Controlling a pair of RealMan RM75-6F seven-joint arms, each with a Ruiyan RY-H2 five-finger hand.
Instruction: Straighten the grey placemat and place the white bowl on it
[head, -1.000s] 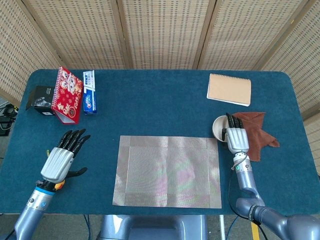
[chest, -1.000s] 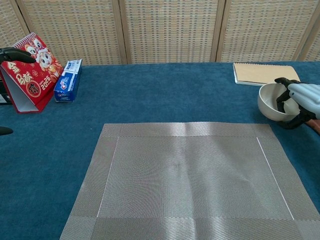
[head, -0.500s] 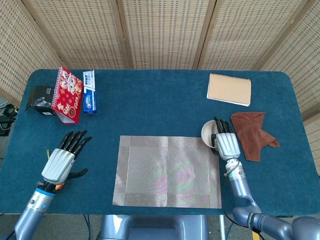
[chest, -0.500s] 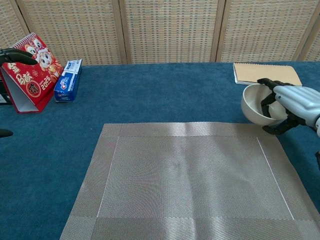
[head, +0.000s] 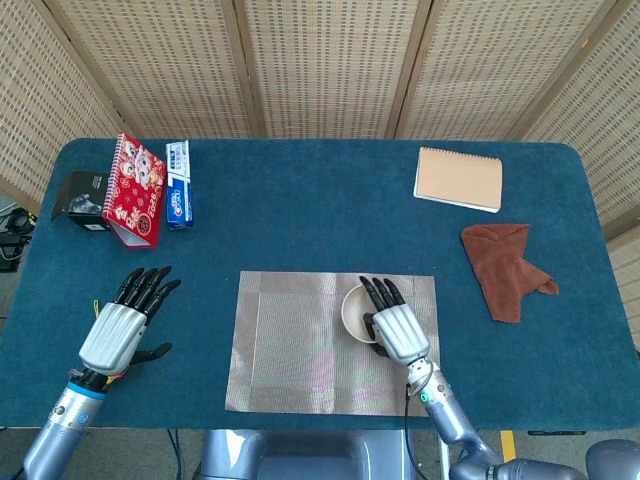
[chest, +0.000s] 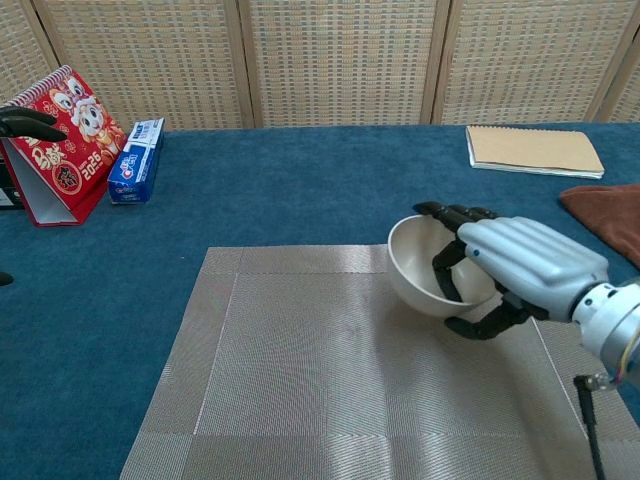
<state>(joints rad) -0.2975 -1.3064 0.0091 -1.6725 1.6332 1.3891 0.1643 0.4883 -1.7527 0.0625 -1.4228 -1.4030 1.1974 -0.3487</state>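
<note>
At the left end of the blue-covered bench (head: 320, 200) a small black box (head: 80, 197) sits beside a red desk calendar (head: 133, 190) with cartoon figures and "2025" legible on its face in the chest view, and just right of that lies a blue-and-white carton (head: 178, 184) whose lettering is too small to read. Nearer the front edge, the left hand (head: 122, 325) hovers off the mat with its fingers (head: 146, 284) spread and nothing in them. The grey placemat (head: 335, 343) lies flat and looks square to the bench edge, so the straightening appears done. Over its right half the right hand (chest: 520, 268) holds the white bowl (chest: 425, 264), fingers (chest: 447, 212) hooked over the rim and into the bowl while the thumb presses underneath; the bowl is tilted toward the right and seems to hang just above the weave, though I cannot tell for sure whether it touches. To finish well, I would level the bowl first, bring it a little further toward the middle of the mat, lower it until the base sits flat, then draw the fingers out upward so the rim isn't dragged and the mat isn't skewed. Farther right, a tan notebook (head: 459, 178) with no readable cover text lies near the back, and a brown cloth (head: 507, 269) sits crumpled well apart from the mat.
</note>
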